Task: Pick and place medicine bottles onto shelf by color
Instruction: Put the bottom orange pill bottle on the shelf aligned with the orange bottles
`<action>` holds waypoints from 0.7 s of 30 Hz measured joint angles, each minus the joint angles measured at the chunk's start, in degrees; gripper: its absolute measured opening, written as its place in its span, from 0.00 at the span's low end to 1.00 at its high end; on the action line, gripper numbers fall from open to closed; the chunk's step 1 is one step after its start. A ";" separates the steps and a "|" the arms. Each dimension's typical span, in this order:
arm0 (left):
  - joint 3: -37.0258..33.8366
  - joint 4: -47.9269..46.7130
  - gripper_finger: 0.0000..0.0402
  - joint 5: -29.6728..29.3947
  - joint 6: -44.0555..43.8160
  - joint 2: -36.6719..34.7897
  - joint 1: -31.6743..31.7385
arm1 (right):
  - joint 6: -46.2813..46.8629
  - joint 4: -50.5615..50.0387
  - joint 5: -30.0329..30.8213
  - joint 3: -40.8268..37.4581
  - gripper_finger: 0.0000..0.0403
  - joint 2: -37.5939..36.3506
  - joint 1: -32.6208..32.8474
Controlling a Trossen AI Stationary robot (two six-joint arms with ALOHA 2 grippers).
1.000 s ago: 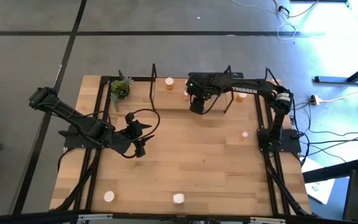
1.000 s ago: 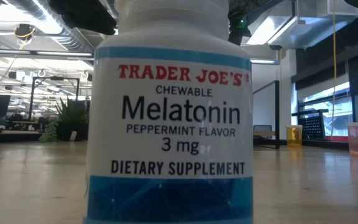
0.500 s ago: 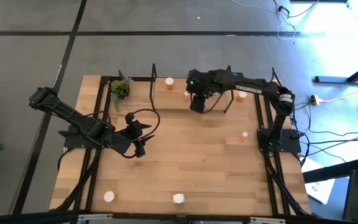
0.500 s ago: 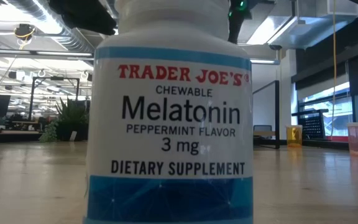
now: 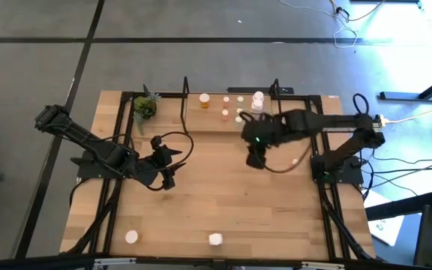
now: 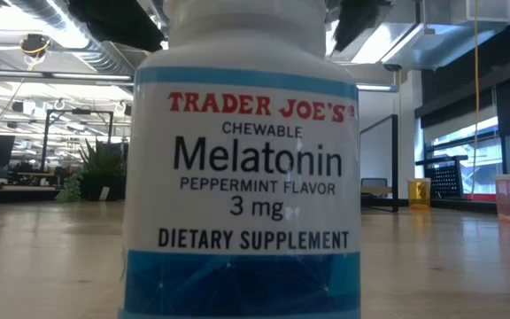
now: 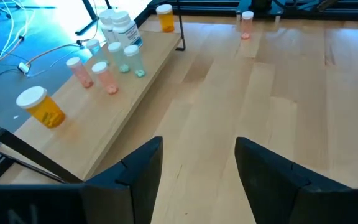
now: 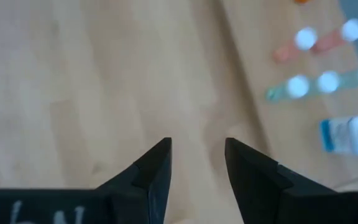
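Light wood is what I see everywhere from my station: the surface (image 5: 231,187) and, along its far edge, the shelf (image 5: 231,124) between thin black upright frames. On the shelf stand several medicine bottles: an orange bottle (image 5: 204,100) toward the left end, small pink and pale green ones (image 5: 231,107) near the middle, and a larger white bottle with a blue label (image 5: 258,100) beside them. One small pink bottle (image 5: 295,162) sits on the surface near the right arm's base. Two white-capped bottles (image 5: 131,237) stand near the front edge, and one of these, a Trader Joe's melatonin bottle (image 6: 242,168), fills the low view.

My right gripper (image 5: 256,159) hangs over the surface just in front of the shelf; its wrist view shows the fingers (image 8: 157,168) parted with nothing between them. My left gripper (image 5: 172,166) waits over the left half of the surface, fingers (image 7: 138,171) apart and empty, pointed toward the right side. A small potted plant (image 5: 144,108) stands at the far left corner.
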 joint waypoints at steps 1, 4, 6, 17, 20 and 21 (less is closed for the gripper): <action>0.00 0.00 0.49 0.00 -0.05 0.00 -0.01 | 1.94 -1.04 0.01 0.00 0.38 -0.34 1.52; 0.00 0.00 0.49 0.00 -0.12 0.00 0.01 | 7.48 -4.84 1.80 -0.02 0.38 -0.48 5.81; 0.00 0.00 0.49 0.30 -0.35 0.00 0.01 | 11.35 -8.00 4.42 -0.04 0.38 -0.45 8.41; 0.00 -0.56 0.49 16.09 0.72 0.02 -0.37 | 12.59 -9.49 7.86 -0.07 0.38 -0.19 19.82; 0.00 -2.45 0.49 24.09 -0.10 0.02 -1.94 | 11.29 -8.75 11.00 -0.07 0.38 -0.20 21.69; 0.00 -3.78 0.49 26.76 -0.36 0.00 -2.68 | 10.51 -8.19 11.62 -0.07 0.38 -0.20 22.07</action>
